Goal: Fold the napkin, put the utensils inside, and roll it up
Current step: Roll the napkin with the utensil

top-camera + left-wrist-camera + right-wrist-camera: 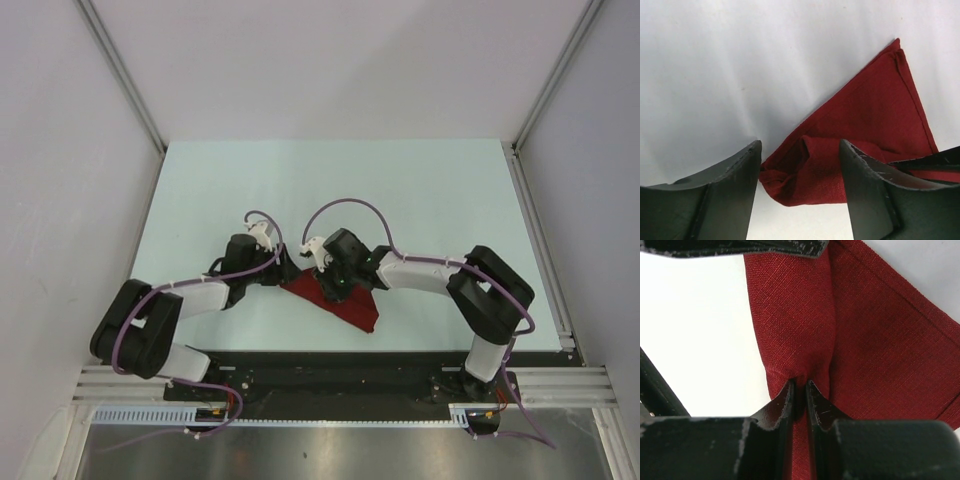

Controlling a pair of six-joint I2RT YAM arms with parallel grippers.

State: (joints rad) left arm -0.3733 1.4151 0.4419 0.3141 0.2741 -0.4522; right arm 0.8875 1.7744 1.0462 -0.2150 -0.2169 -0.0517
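Right wrist view: my right tool (800,386) pinched shut on a ridge of the napkin (880,350), folded to a triangle ahead of it; my left tool (800,147) open over its bunched corner; knife unseen, rolling apparently outstanding.

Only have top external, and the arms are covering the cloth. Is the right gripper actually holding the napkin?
Observer: Yes. The right wrist view shows the right gripper shut on a pinched-up ridge of the napkin.
Operator: Left?
Observer: The left gripper is open. Its fingers stand either side of a bunched corner fold and do not clamp it.
Operator: Knife in there?
Observer: No knife shows in either wrist view. I can't tell whether it is under the cloth.
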